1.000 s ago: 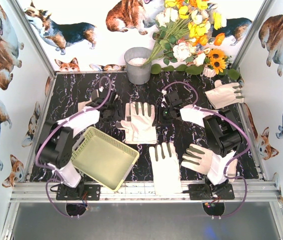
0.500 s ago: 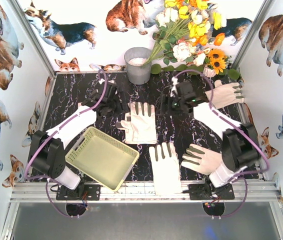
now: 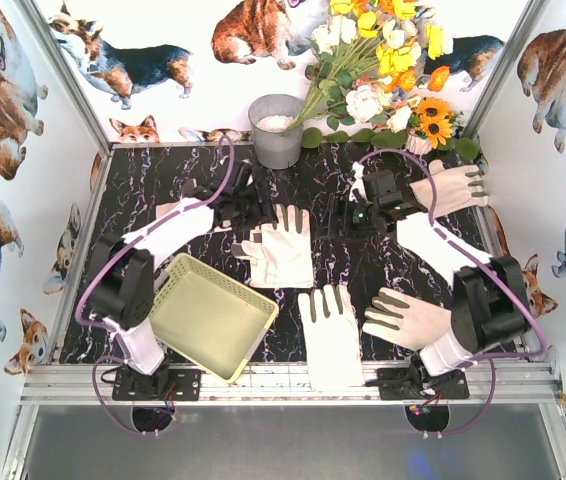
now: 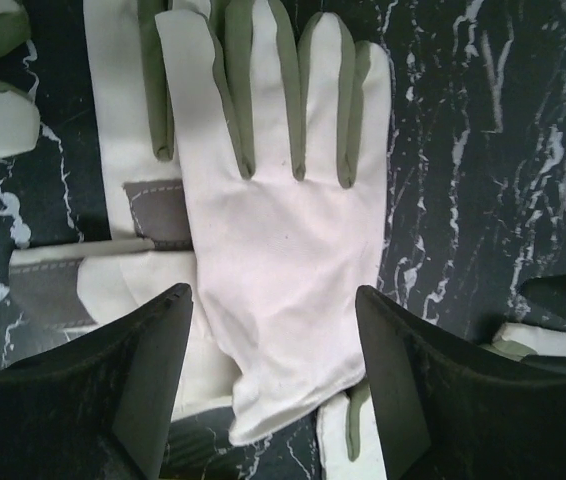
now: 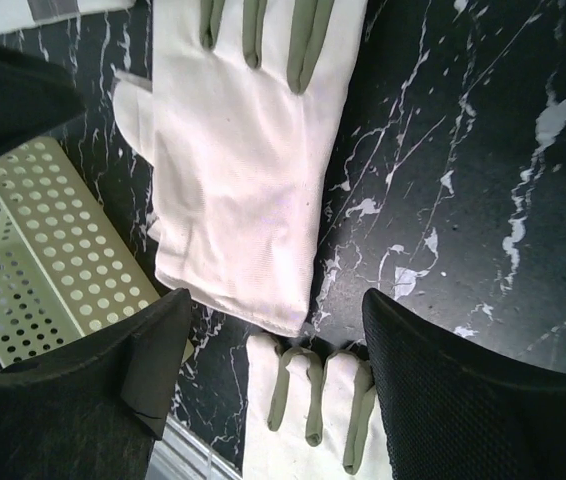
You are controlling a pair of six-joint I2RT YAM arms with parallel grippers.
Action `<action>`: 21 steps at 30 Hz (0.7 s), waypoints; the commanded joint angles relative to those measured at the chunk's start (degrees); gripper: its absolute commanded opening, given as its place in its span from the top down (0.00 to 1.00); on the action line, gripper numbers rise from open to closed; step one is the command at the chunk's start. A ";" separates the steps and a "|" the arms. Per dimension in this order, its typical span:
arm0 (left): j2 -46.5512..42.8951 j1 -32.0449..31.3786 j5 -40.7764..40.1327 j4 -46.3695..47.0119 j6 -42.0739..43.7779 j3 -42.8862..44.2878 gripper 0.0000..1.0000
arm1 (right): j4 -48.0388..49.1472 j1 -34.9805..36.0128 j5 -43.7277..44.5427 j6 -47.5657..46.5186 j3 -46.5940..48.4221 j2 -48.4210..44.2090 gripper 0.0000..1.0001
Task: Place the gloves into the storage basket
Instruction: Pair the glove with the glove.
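We locate the central gloves (image 3: 281,245) stacked flat at mid-table, near-left edge close to the storage basket (image 3: 208,318). Bare marble table (image 3: 348,265) lies to their right. Left gripper (image 4: 273,385) and right gripper (image 5: 275,385) hover above, jaws spread, empty.

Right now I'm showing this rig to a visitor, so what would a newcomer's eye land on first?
The corgi-print walls and the bouquet of yellow and white flowers at the back right, beside a grey metal bucket. Then white work gloves scattered across the black marble table, with the empty yellow-green perforated basket at the front left.
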 commanded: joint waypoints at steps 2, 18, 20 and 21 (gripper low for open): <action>5.66 1.28 1.77 0.32 2.05 4.12 0.43 | 0.08 -0.03 -7.32 0.52 3.79 6.54 0.32; 7.18 6.66 3.85 -2.51 3.78 0.49 0.44 | -2.22 -0.03 -10.99 0.90 14.56 23.20 0.40; 6.87 7.38 4.10 -3.31 3.76 -0.71 0.44 | -2.27 -0.03 -11.42 0.89 15.05 24.16 0.42; 6.66 7.58 3.91 -3.56 3.76 -1.29 0.44 | -2.29 -0.03 -11.41 0.89 15.26 24.59 0.42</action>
